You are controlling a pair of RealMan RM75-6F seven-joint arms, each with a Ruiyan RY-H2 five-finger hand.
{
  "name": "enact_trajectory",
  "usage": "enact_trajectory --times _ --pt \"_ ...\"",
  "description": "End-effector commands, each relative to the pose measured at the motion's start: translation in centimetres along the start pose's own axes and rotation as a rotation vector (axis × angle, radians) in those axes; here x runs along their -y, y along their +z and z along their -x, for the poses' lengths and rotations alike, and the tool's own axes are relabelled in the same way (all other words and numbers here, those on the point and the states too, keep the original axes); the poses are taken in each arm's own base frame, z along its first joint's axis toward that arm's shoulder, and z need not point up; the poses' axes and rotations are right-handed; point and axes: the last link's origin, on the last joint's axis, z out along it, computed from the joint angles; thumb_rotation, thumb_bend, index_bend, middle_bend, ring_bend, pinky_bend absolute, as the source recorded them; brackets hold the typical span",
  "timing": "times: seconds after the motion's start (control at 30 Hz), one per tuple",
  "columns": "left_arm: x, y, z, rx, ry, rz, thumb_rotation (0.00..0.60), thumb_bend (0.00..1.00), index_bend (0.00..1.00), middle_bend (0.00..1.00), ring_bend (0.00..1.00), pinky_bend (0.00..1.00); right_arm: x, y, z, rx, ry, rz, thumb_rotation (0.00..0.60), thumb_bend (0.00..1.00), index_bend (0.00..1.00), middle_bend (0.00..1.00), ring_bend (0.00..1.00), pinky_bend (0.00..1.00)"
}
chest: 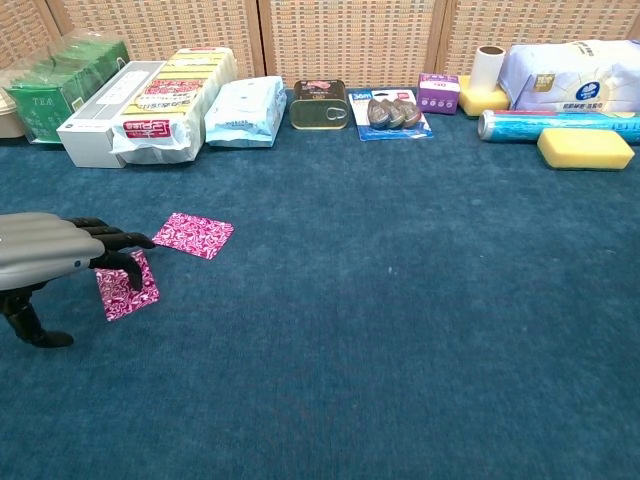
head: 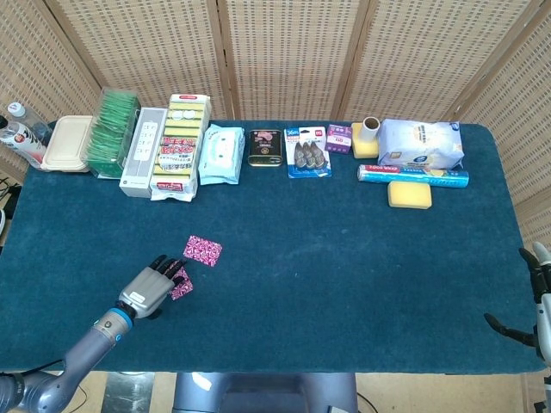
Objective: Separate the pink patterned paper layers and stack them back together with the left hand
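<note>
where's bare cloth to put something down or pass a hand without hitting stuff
The widest bare patch of the blue tablecloth runs from the pink paper squares rightward to the table's right edge, in front of the yellow sponge. The back row, tea box through white packet, is crowded. The left robot hand rests on the nearer square.

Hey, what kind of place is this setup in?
Probably a staged robot test bench, not a home: a dark blue carpeted table, woven wicker screen panels behind it, and packaged household goods lined up, like the yellow sponge and green tea box.
</note>
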Motion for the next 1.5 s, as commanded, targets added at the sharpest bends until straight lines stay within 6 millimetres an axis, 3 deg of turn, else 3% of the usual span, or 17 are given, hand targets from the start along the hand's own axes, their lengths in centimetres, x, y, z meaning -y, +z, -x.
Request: enact_trajectory --times 0.03,0.23,0.77,1.5 --pt "-0.3 -0.4 0.0 0.002 -0.005 0.014 0.6 0.23 0.24 0.0 0.04 0.03 0.0 0.0 0.0 0.001 0.0 0.0 0.6 0.01 0.0 0.0 0.0 0.0" --pt "-0.4 -0.7 -1.2 -0.105 0.007 0.047 0.6 0.23 0.24 0.0 0.04 0.03 0.0 0.0 0.0 0.001 0.001 -0.001 0.6 0.01 0.0 0.0 0.0 0.0" --pt "1.8 0.7 -0.6 -0.214 0.13 0.051 0.6 0.24 0.24 0.0 0.04 0.03 0.1 0.0 0.1 0.003 -0.001 0.002 0.6 0.01 0.0 0.0 0.0 0.0" --pt "0.7 1.8 -0.2 -0.211 0.246 0.029 0.6 0.24 0.24 0.0 0.04 0.03 0.0 -0.1 0.0 -0.002 0.0 0.006 0.6 0.01 0.0 0.0 0.0 0.0"
